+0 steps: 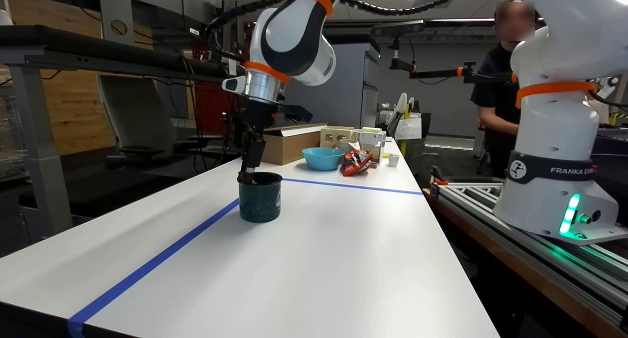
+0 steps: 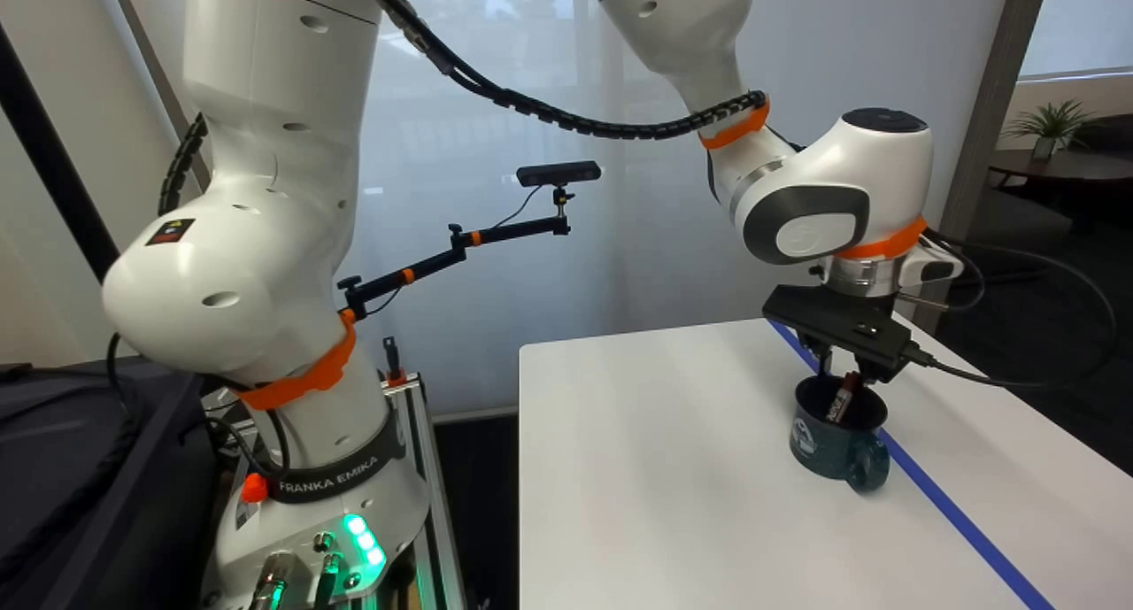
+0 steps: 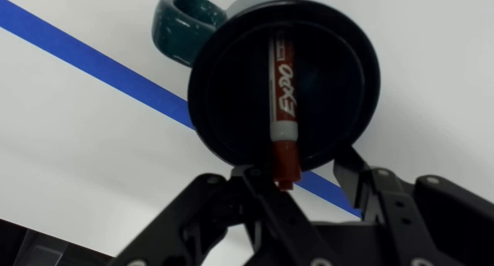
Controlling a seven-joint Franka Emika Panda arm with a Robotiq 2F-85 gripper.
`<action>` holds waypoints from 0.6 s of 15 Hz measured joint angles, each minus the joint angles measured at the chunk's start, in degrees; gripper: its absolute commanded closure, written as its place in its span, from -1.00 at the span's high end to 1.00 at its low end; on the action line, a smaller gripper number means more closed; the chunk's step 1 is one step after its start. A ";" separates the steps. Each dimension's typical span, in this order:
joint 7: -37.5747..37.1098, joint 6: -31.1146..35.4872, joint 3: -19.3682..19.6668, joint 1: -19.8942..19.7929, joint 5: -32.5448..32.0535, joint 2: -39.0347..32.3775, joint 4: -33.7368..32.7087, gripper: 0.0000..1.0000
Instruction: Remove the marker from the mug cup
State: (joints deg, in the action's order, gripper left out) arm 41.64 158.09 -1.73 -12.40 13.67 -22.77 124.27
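The marker (image 3: 283,111) leans in the mug cup (image 1: 260,200), presenting its cap (image 3: 286,160) between the fingers (image 3: 347,178), which stand spread, presumably to close on it.

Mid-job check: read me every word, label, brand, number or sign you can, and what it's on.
"EXPO": marker, in the wrist view.
"FRANKA EMIKA": robot's base, in an exterior view.
Round white emblem, no readable word: same base.
Too small or blurred to read: the marker's smaller print, the print on the mug, the red bag, the paper sign, the arm sticker, the background label.
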 measured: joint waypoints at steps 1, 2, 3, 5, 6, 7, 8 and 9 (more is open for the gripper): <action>-0.05 0.00 0.00 -0.05 -0.08 0.00 0.00 -0.23; -0.07 0.00 0.00 -0.11 -0.16 0.00 0.00 -0.35; -0.09 0.00 0.00 -0.15 -0.27 0.00 0.00 -0.56; -0.22 -0.01 -0.12 -0.21 -0.36 0.12 0.00 -0.85; -0.30 -0.01 -0.16 -0.23 -0.42 0.14 0.00 -0.87; -0.37 0.01 -0.16 -0.30 -0.56 0.19 -0.03 -0.79; -0.50 0.00 -0.16 -0.36 -0.69 0.22 -0.03 -0.79; -0.66 0.00 -0.16 -0.39 -0.81 0.22 -0.03 -0.91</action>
State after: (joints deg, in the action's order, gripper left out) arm 40.99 158.10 -1.88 -12.79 12.86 -22.55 124.24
